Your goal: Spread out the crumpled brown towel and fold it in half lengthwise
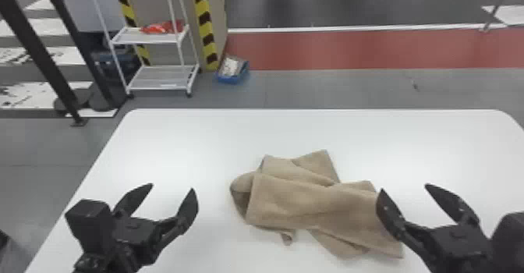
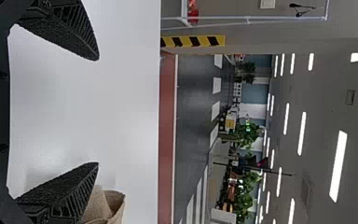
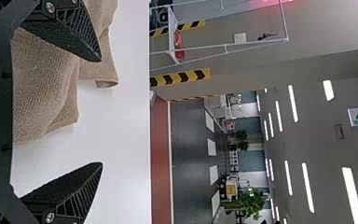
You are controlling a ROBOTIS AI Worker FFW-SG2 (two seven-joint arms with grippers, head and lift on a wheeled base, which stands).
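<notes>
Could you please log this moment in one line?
towel: crumpled on table | left pincer: open, left of towel | right pincer: open, near towel's right side

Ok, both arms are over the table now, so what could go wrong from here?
The brown towel lies in overlapping layers, so a grab could pinch several at once and drag the bundle instead of opening it.

The right end effector is open with one finger overlapping the towel's edge in the head view; lowering it there might press or shove the cloth.

The left end effector is open beside the towel, over bare table, and would likely close on nothing.
</notes>
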